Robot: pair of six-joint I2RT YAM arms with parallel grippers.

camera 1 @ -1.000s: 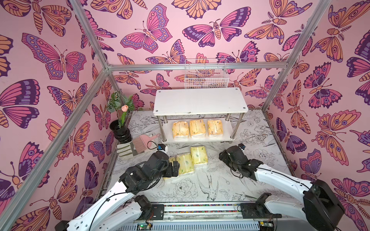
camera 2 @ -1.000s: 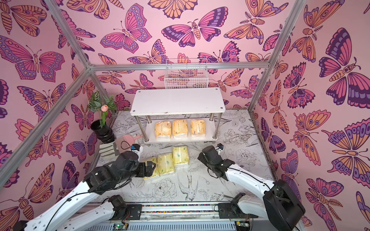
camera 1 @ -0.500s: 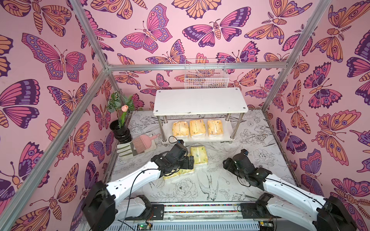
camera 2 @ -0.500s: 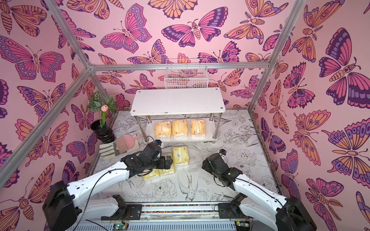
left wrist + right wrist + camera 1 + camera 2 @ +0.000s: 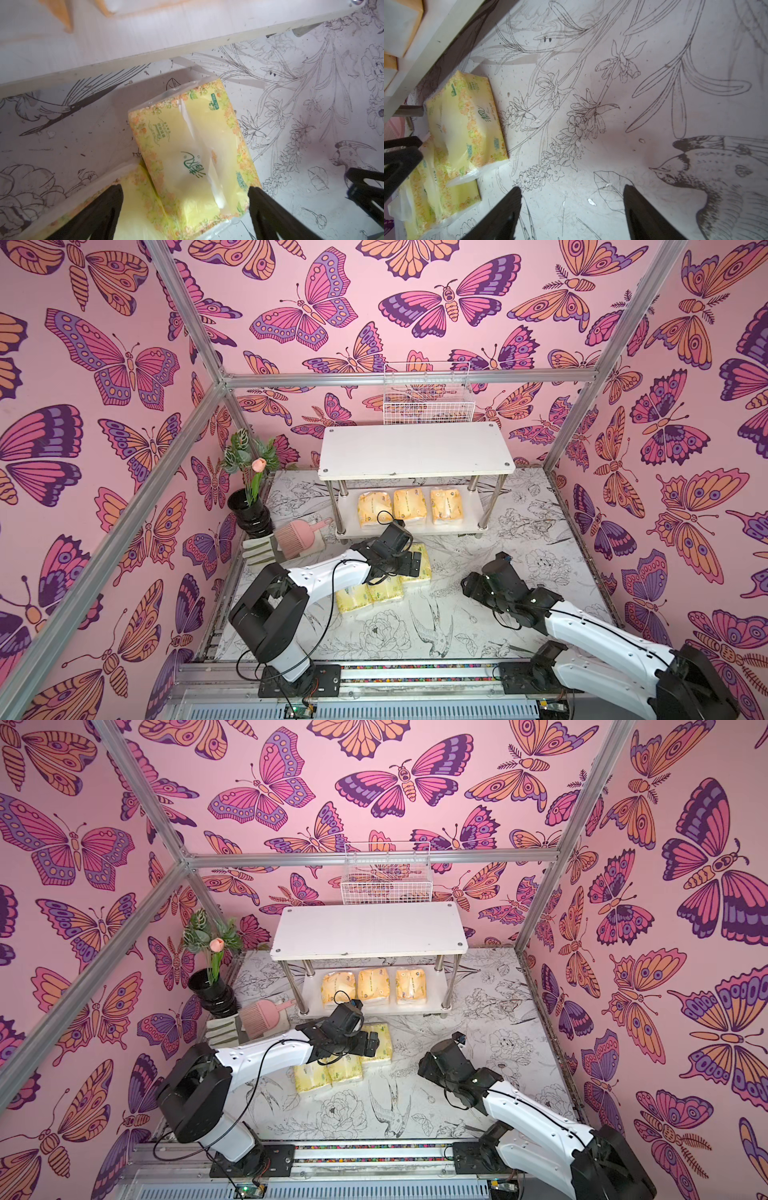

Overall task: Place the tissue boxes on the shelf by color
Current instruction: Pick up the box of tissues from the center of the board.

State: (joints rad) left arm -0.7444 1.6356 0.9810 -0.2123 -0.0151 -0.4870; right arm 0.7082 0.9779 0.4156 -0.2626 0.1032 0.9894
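Jaws, left wrist view: your left gripper (image 5: 185,188) stands spread wide, clamped on nothing; a yellow-green pack (image 5: 193,149) lies between and just ahead of its fingers (image 5: 99,214).
Neighbour, same view: a second yellow-green pack (image 5: 135,214) touches the first and lies under one finger.
Writing, same view: the green logo on top reads 清风; the small green labels are too fine for you to read.
Jaws, right wrist view: your right gripper (image 5: 571,188) is apart over the printed mat (image 5: 654,104), holding nothing; yellow-green packs lie off to one side of it.
Count, both top views: three orange packs (image 5: 409,506) sit in a row on the lower board of the shelf (image 5: 415,448), beyond both grippers; three yellow-green packs (image 5: 386,592) lie on the mat, beneath and behind the left gripper.
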